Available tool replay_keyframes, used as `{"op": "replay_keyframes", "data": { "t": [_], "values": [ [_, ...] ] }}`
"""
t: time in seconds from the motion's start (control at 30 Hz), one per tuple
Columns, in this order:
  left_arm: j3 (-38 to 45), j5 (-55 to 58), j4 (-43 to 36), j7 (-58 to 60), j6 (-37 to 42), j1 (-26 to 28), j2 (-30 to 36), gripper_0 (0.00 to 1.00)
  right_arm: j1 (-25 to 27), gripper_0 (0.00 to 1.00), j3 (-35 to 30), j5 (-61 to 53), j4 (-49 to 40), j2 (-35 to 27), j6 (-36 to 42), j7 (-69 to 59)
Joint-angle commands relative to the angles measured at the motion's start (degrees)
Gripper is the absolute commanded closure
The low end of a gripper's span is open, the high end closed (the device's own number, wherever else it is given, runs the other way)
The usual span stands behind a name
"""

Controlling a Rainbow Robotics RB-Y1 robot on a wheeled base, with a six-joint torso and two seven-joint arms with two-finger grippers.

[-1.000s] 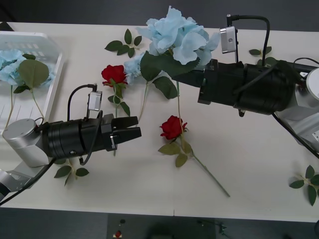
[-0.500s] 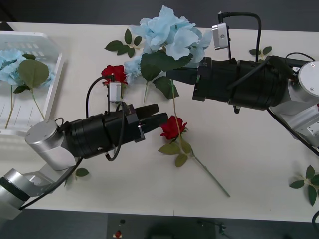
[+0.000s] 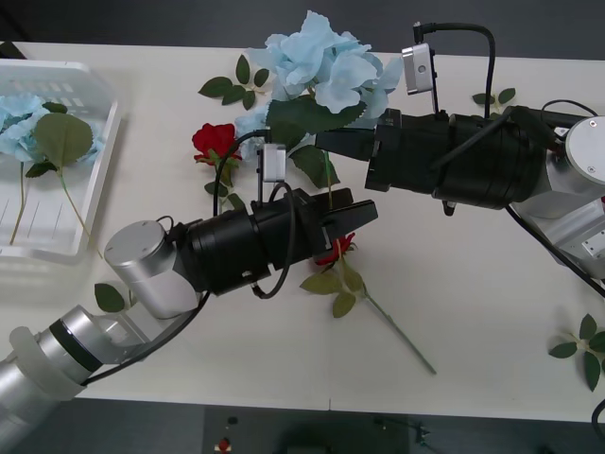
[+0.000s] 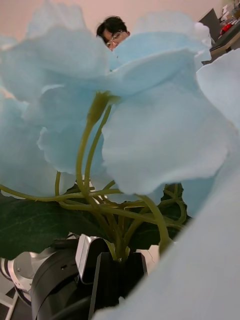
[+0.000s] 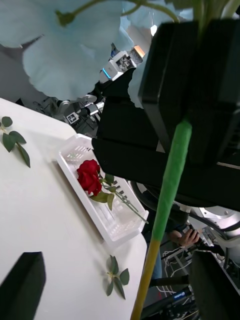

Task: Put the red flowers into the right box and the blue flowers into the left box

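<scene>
My right gripper (image 3: 328, 144) is shut on the stem of a pale blue flower (image 3: 323, 64) and holds it above the table's middle, its green stem (image 5: 170, 185) hanging straight down. My left gripper (image 3: 357, 214) stands open just under it, with the stem between its black fingers (image 5: 22, 287), above a red flower (image 3: 333, 250) lying on the table. Another red flower (image 3: 216, 140) lies further left. The left box (image 3: 104, 142) holds a blue flower (image 3: 19, 123). The right box (image 5: 117, 227) holds a red flower (image 5: 90, 176).
Loose leaf sprigs lie at the back (image 3: 236, 80), the back right (image 3: 496, 96) and the front right (image 3: 581, 345). A smaller blue bloom (image 3: 253, 121) rests beside the left red flower. The table's front edge runs close below my left arm.
My left arm swung right across the table from near the left box, ending open over the middle red flower under the held blue flower. The right arm shifted slightly left, then held.
</scene>
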Motion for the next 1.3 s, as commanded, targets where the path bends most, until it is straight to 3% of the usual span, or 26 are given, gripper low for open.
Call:
{"op": "replay_keyframes", "data": {
  "t": [0.03,0.53,0.57,0.63,0.67,0.93,1.3],
  "values": [
    [-0.4,-0.1,-2.3,0.9,-2.0,-1.3,-1.4,0.98,-1.3,1.00,-0.6,-0.3,-0.9,-0.1,-0.2,-2.4],
    [-0.3,1.4,-2.2,0.9,-2.7,-0.6,-0.1,1.00,-1.3,0.98,-0.6,-0.3,-0.9,-0.1,-0.5,-3.6],
    [-0.3,1.5,-2.2,0.9,-2.8,-0.6,0.0,1.00,-1.3,0.82,-0.6,-0.2,-0.9,-0.1,-0.5,-3.7],
    [-0.3,1.9,-2.2,0.9,-3.0,-0.5,0.0,1.00,-1.4,0.59,-0.6,0.3,-0.9,-0.1,-0.4,-3.4],
    [-0.3,2.2,-2.2,0.9,-3.1,-0.5,0.1,1.00,-1.5,0.02,-0.6,0.7,-1.0,-0.1,-0.5,-3.0],
    [3.9,5.9,-2.2,0.9,-2.9,2.4,2.0,1.00,-1.8,0.00,-0.5,0.8,-1.0,0.0,-0.9,-3.6],
    [16.7,9.0,-1.0,0.9,-2.8,4.4,16.1,1.00,-1.8,0.00,-0.6,0.8,-1.0,0.0,-1.1,-3.7]
  ]
}}
